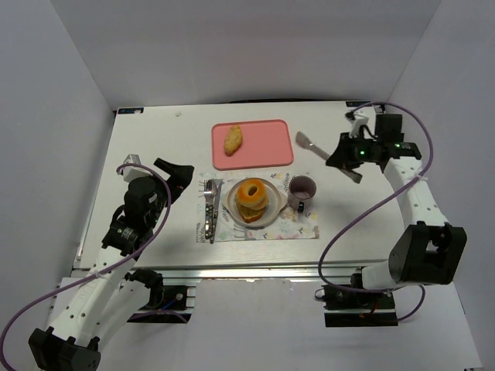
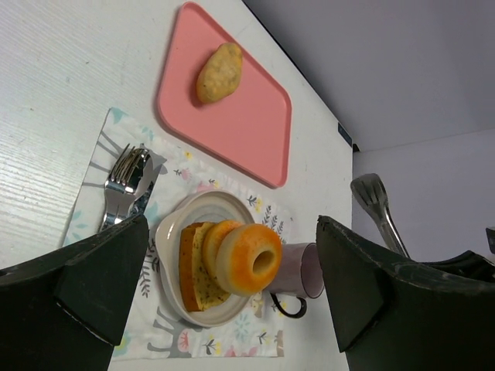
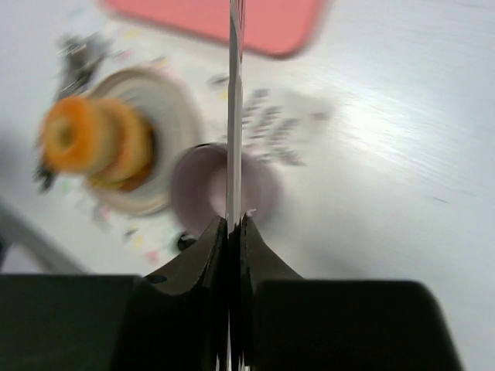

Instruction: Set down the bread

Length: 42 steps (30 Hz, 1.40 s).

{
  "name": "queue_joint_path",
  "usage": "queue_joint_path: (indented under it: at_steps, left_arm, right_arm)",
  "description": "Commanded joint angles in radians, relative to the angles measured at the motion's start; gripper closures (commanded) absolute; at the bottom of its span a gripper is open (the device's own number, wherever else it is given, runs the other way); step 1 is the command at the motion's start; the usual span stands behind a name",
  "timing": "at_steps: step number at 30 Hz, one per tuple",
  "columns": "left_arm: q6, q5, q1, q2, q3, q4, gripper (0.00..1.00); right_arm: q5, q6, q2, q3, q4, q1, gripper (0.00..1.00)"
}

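Right pincer (image 3: 233,232), clamped on the tongs (image 3: 233,108), should bring their tips squarely astride the roll (image 1: 233,139); left pincer (image 2: 232,232) stands apart.

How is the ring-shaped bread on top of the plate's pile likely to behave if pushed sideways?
The ring bread sits atop other bread pieces on the plate, so a push would probably slide it off. Its round rim suggests it might then roll. Small and holed, it is probably light.

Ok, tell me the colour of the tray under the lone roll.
Plain pink, no pattern; the tray shows best in the left wrist view.
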Motion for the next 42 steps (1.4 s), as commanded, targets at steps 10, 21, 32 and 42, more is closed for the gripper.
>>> queue_joint_path:
  at_steps: [10,21,32,42]
  left_arm:
    - [0.022,0.022,0.002,-0.001,-0.017,0.064,0.02]
    - [0.019,0.013,0.002,-0.021,-0.039,0.070,0.02]
    - [0.044,0.018,0.002,0.008,-0.020,0.076,0.02]
    - [0.091,0.035,0.002,0.058,0.030,0.071,0.02]
  right_arm:
    - [0.480,-0.123,0.102,-0.255,0.488,-0.196,0.81]
    - [0.552,-0.194,0.332,-0.234,0.407,-0.195,0.44]
    - [0.660,-0.226,0.181,-0.119,0.261,-0.198,0.11]
    - [0.384,-0.144,0.043,0.084,0.151,-0.196,0.11]
